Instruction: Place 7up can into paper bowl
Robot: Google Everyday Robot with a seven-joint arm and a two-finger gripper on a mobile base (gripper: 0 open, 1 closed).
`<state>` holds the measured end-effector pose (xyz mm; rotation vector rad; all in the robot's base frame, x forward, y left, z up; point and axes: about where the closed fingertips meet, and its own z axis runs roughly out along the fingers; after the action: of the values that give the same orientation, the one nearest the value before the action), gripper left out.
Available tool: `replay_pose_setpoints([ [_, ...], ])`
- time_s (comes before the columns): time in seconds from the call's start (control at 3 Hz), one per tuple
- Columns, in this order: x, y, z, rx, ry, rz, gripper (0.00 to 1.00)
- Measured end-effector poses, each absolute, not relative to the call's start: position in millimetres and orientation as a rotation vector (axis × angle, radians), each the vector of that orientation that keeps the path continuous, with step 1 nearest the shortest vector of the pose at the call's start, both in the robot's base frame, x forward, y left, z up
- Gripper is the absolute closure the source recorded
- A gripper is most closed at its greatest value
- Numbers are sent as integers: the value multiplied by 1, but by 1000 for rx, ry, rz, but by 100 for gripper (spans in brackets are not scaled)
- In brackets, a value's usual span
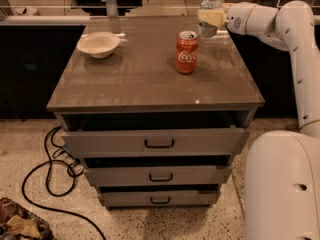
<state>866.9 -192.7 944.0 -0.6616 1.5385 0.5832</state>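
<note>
The 7up can (pixel 210 6), silvery-grey with a silver top, is at the back right of the grey cabinet top (pixel 150 84). My gripper (pixel 210 18) comes in from the right and is shut around the can's middle, holding it upright and slightly above the surface. The paper bowl (pixel 99 44), off-white and shallow, sits empty at the back left of the top, far to the left of the gripper.
A red Coca-Cola can (pixel 186 52) stands upright between the gripper and the bowl, just left and in front of the held can. The top drawer (pixel 155 141) is slightly open. A black cable (pixel 50 174) lies on the floor at left.
</note>
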Motion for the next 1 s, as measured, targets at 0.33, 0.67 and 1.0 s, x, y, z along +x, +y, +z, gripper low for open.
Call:
replay_pose_setpoints([
  [0.33,853,-181,988,-668,1506,590,100],
  [0.67,840,-162,1019,-681,1482,590,100],
  [1.0,833,-133,1036,-709,1481,581,100],
])
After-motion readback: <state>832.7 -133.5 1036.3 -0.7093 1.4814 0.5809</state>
